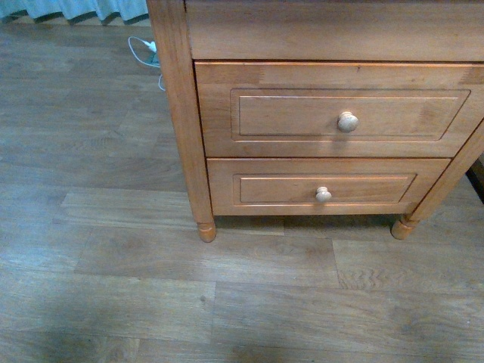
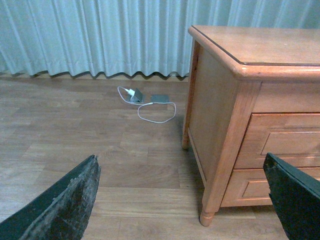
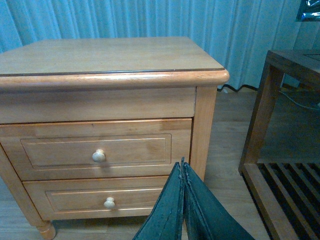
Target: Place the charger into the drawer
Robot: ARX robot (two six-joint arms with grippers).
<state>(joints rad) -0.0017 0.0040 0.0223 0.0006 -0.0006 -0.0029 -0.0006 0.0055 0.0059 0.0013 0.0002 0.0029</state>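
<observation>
Now both arms raised off the floor, left jaws point(image 2: 182, 200) spread wide and empty, right jaws point(image 3: 183, 210) pressed together, drawer point(image 1: 340, 110) closed

The honey-brown wooden drawer point(image 1: 333, 110) with its recessed rectangular panel carries a pale cream round knob point(image 1: 347, 122), matching the warm orange-brown cabinet point(image 3: 105, 65) that stands beyond the closed dark green-black right gripper point(image 3: 182, 170). Past the wide-spread, dark, rough-textured left gripper point(image 2: 182, 200) lie a white charger with looping white cable point(image 2: 150, 107), grey-brown wood-grain plank flooring point(image 2: 65, 130) and pale blue-grey pleated curtains point(image 2: 90, 35).
</observation>
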